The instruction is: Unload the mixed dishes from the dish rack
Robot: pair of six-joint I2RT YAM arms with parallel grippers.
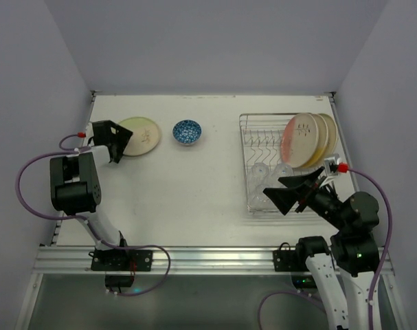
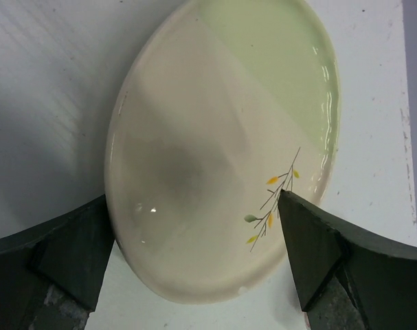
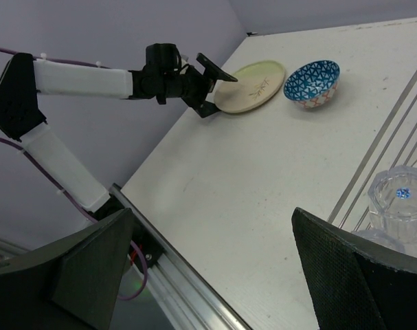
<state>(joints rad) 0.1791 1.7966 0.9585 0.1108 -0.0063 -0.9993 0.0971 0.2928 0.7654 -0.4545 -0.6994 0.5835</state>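
1. The left gripper is wide open with a jaw on each side of the green-and-cream plate, and it's gripping nothing. That plate lies flat at the far-left end of the tabletop, so I'd call it unloaded.
2. The blue bowl sits just beside it, also out of the dish rack.
3. To finish this step cleanly, I'd pull the left gripper straight back and up, keeping both jaws off the rim so the plate doesn't slide or bump the bowl.
4. Still in the rack are a few big plates standing upright at the far end and the clear glasses nearer the arms.
5. The right gripper is open and empty, hovering over the rack's near end. A glass looks like the easy next grab, but glass is slippery, so close gently and lift straight up.
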